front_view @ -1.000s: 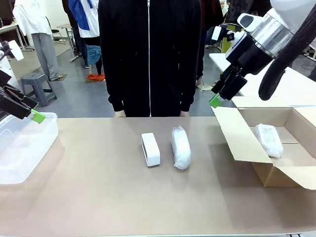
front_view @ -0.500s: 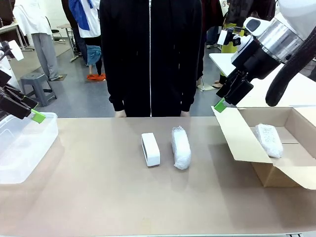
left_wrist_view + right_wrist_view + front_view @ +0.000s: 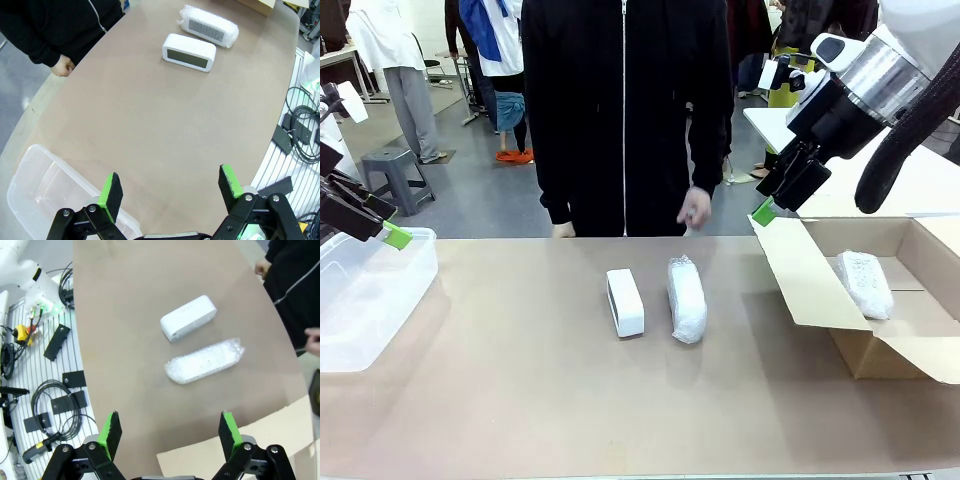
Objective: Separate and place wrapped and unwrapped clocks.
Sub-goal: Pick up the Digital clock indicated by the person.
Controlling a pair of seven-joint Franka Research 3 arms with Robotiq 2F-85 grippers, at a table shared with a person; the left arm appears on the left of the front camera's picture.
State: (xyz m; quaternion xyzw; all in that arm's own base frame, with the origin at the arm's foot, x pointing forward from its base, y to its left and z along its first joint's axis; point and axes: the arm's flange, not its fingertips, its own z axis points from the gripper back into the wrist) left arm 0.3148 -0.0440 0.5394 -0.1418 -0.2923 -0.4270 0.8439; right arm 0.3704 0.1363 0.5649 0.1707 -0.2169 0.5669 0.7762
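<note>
**One wrapped clock boxed, two clocks at mid-table, both grippers open**

The brown table (image 3: 520,400) spans the front view, with a person in a black zipped jacket (image 3: 620,120) standing at its far edge. On the robot's right side an open cardboard box (image 3: 817,290) sits with one flap leaning out toward the middle. On the left, a clear plastic bin (image 3: 360,310) rests at the table's edge.

The right gripper (image 3: 170,432) hangs above the box's near flap, its jaws wide apart and holding nothing. The left gripper (image 3: 170,190) hovers over the rim of the bin, jaws likewise spread and empty.

One wrapped clock (image 3: 864,283), a lumpy white bubble-wrap bundle, lies inside the box. A second wrapped clock (image 3: 686,298) lies at the table's middle; the left wrist view shows a grey speckled patch on it. Just beside it, on the robot's left and not touching, lies the unwrapped clock (image 3: 625,302), a smooth white rounded block.

One hand of the person (image 3: 695,208) is lifted above the far edge, blurred.
</note>
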